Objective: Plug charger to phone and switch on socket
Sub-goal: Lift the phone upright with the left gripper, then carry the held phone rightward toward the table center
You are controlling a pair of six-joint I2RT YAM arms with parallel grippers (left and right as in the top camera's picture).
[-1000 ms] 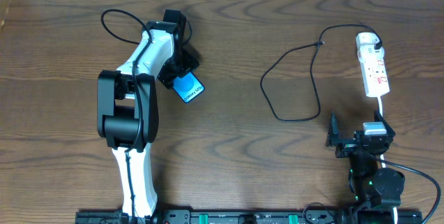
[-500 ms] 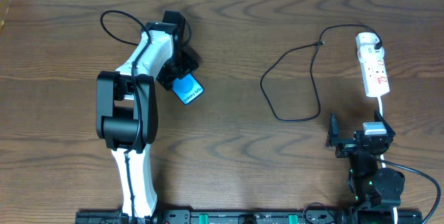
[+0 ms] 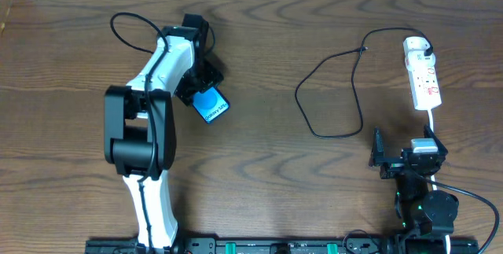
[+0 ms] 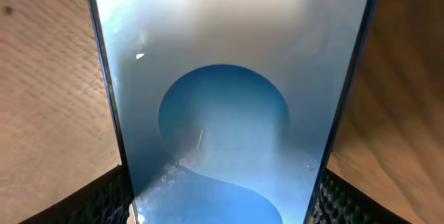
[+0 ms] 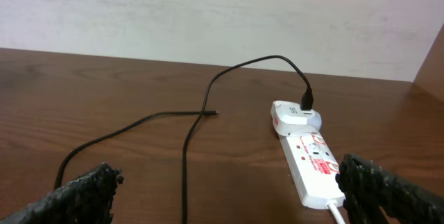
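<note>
The phone (image 3: 211, 105), with a bright blue screen, lies between the fingers of my left gripper (image 3: 198, 91) at the left back of the table. In the left wrist view the phone (image 4: 229, 99) fills the frame and both finger pads press its side edges. The charger's black cable (image 3: 298, 97) loops on the table right of centre. Its free plug tip (image 3: 363, 50) lies loose, and its white adapter (image 3: 417, 47) sits in the socket strip (image 3: 425, 83). My right gripper (image 3: 407, 156) is open and empty, just in front of the strip (image 5: 313, 165).
The strip's white cord (image 3: 433, 122) runs toward the right arm's base. The left arm's own black cable (image 3: 126, 30) loops at the back left. A white wall (image 5: 208, 9) stands behind the table's far edge.
The left arm has swung slightly left, and the phone in its gripper has shifted and turned a little with it. The right arm, cable and strip have not moved.
</note>
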